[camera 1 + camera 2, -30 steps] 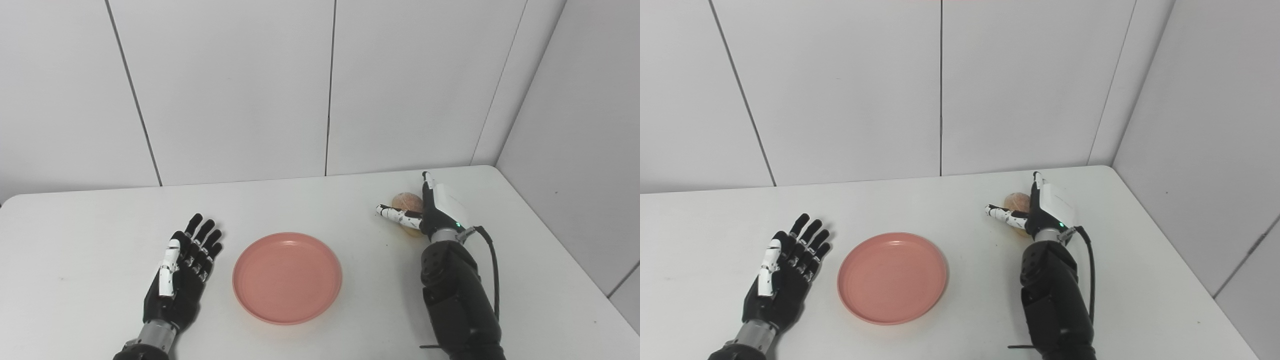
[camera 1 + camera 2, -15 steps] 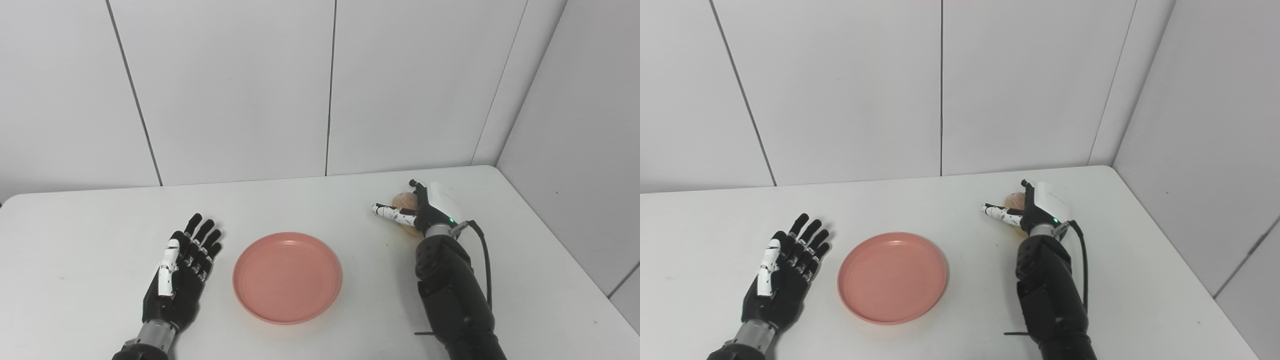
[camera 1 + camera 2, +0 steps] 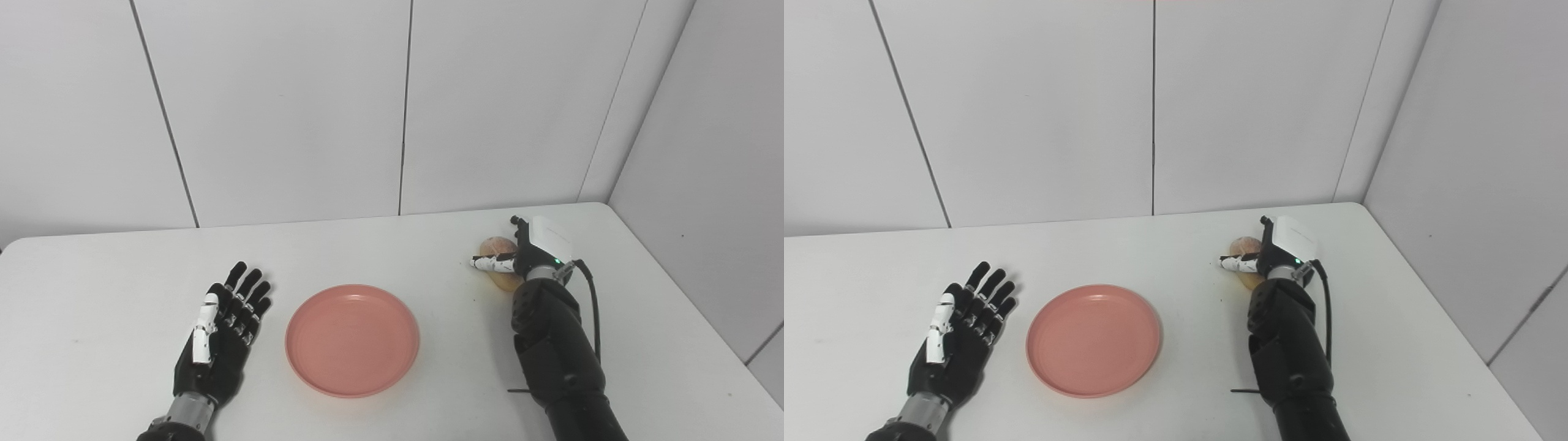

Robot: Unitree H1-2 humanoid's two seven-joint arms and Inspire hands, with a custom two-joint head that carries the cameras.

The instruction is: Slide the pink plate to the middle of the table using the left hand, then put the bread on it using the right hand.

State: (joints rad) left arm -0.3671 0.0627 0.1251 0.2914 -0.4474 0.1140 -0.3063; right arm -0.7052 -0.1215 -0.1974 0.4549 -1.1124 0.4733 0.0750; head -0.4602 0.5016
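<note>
pink plate [image 3: 352, 340] sits mid-table [image 3: 392, 245], empty. left hand [image 3: 222, 331] flat beside it, fingers spread, holding nothing. right hand [image 3: 525, 257] over bread [image 3: 497, 247] near far right of table, thumb across front of it, fingers curling round; full clamp cannot tell. step in hand, by judgement: secure bread. do it well: wrap from both sides, squeeze lightly so soft loaf keeps shape, lift straight before carrying toward plate. hidden: far side of bread and fingers behind hand's white back; contact unclear.
</note>
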